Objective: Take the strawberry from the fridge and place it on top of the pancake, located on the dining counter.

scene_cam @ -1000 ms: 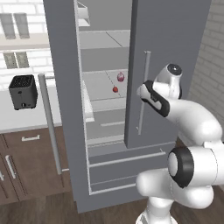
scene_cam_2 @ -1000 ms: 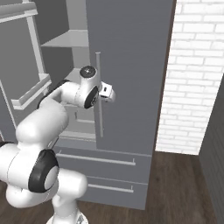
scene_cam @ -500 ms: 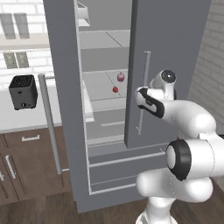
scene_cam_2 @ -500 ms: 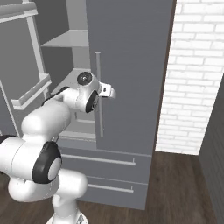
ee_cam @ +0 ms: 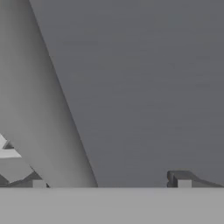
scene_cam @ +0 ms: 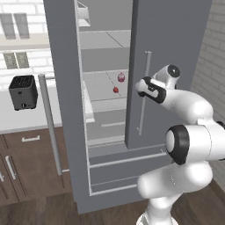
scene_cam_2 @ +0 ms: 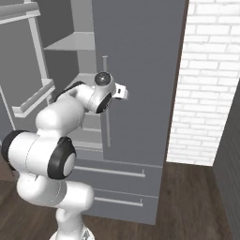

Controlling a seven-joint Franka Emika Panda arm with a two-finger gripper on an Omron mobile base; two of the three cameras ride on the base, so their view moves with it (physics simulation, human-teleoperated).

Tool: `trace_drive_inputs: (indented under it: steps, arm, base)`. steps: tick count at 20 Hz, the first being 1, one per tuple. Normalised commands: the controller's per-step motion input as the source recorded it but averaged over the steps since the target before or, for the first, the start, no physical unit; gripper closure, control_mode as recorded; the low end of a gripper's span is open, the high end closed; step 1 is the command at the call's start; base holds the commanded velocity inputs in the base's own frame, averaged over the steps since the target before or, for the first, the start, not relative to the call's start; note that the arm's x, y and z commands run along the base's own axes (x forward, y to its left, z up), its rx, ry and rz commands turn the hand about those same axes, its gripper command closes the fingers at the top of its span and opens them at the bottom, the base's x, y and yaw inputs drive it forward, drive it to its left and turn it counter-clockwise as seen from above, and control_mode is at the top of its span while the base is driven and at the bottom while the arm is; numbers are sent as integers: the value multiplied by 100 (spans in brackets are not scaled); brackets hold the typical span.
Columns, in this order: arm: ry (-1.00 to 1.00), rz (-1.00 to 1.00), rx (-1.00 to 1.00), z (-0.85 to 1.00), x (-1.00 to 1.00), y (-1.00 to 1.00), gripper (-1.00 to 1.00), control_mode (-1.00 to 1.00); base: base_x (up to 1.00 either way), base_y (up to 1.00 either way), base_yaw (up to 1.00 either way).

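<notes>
the arm bends forward, its gripper (ee_cam: 111, 183) spread wide against the fridge (scene_cam: 171, 48) door's bar handle (scene_cam: 143, 94). the strawberry (scene_cam: 115, 89) lies on a fridge shelf, beside a purple fruit (scene_cam: 121, 78).

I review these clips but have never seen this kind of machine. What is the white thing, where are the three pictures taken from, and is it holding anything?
The white thing is a jointed robot arm on a base that can drive. Two cameras sit behind it, left and right. The third rides on the hand, looking past the claw at a grey door. The fridge has its left door open. On a shelf sit a tiny red strawberry and a pinkish round item. A black toaster stands on the worktop. The claw is open, holding nothing.
</notes>
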Motion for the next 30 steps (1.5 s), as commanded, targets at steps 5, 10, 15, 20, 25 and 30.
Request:
trace_drive_inputs:
  steps: [5, 10, 15, 20, 25, 30]
  arm:
    - [0, 0, -3, 2, 27, 20, -100, -100]
    - [-7, 0, -1, -7, 20, 15, -100, -100]
    - [-12, -1, -1, -6, 3, 19, 100, -100]
    - [-2, -1, 0, 0, 0, 4, 100, -100]
    - [1, 0, -1, 1, -8, -13, 100, -100]
    - [0, 0, 0, 0, -67, -76, 100, -100]
  base:
    - [0, 0, 0]
    - [0, 0, 0]
    - [0, 0, 0]
    - [0, 0, 0]
    - [0, 0, 0]
    - [0, 0, 0]
